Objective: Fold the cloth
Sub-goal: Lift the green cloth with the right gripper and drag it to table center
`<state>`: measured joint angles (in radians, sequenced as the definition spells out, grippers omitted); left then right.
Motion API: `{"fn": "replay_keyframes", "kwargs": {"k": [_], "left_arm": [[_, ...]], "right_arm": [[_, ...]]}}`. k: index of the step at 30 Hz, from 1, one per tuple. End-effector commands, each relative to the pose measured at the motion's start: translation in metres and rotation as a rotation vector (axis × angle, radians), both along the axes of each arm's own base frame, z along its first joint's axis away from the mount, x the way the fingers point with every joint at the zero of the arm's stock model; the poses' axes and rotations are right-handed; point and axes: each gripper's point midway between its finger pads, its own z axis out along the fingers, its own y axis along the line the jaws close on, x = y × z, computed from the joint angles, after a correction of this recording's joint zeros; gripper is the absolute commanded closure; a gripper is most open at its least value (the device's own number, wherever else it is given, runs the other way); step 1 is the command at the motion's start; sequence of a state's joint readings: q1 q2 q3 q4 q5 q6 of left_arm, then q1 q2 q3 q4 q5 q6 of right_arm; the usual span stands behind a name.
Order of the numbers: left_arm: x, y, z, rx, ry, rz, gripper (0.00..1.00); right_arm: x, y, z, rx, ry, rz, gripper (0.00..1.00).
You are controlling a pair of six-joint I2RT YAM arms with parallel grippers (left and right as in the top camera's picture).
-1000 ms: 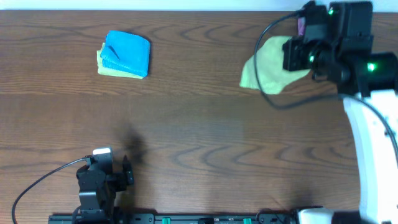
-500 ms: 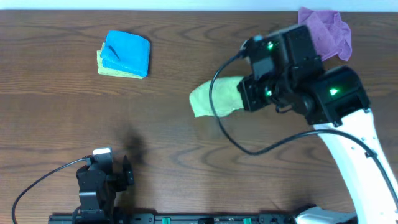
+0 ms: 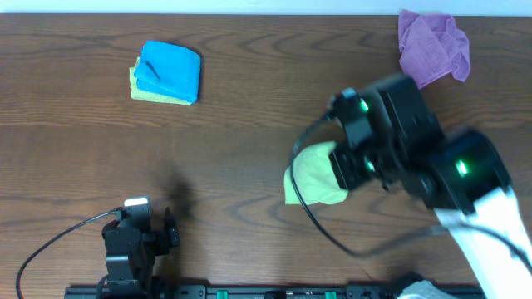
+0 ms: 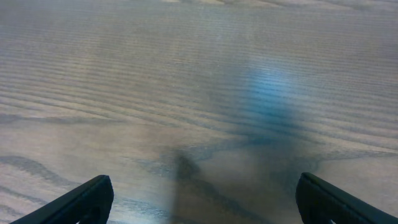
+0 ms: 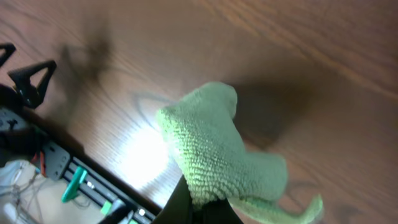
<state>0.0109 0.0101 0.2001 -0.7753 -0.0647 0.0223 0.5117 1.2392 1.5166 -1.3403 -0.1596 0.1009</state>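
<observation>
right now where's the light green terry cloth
In the overhead view the light green terry cloth is right of centre, held by the right end effector, below the crumpled purple cloth.

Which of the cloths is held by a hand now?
The light green cloth, held by the right hand. The purple cloth and the folded blue cloth lie free on the table.

Bright glare on table point(image 5: 144, 155), blurred arm point(image 3: 416, 154)

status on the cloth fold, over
Left end effector open, parked near edge. Right end effector shut on green cloth, bunched, not yet folded. Purple cloth, blue stack well apart.
</observation>
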Motion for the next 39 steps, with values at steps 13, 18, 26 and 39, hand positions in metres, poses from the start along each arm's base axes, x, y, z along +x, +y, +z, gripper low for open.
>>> {"fn": "replay_keyframes", "kwargs": {"k": [13,18,26,39], "left_arm": [[-0.006,0.002,-0.013,0.004,0.044,0.01,0.05],[-0.005,-0.005,-0.014,-0.021,0.043,-0.02,0.05],[-0.004,-0.012,-0.014,-0.045,0.043,-0.049,0.05],[0.012,-0.06,0.014,-0.209,-0.089,-0.284,0.05]], "right_arm": [[0.03,0.008,-0.044,0.049,-0.116,-0.072,0.99],[0.129,0.021,-0.078,-0.063,-0.281,-0.132,0.99],[0.277,-0.059,-0.131,-0.406,-0.535,-0.542,0.01],[0.184,-0.021,-0.082,0.064,-0.158,-0.659,0.01]]}}
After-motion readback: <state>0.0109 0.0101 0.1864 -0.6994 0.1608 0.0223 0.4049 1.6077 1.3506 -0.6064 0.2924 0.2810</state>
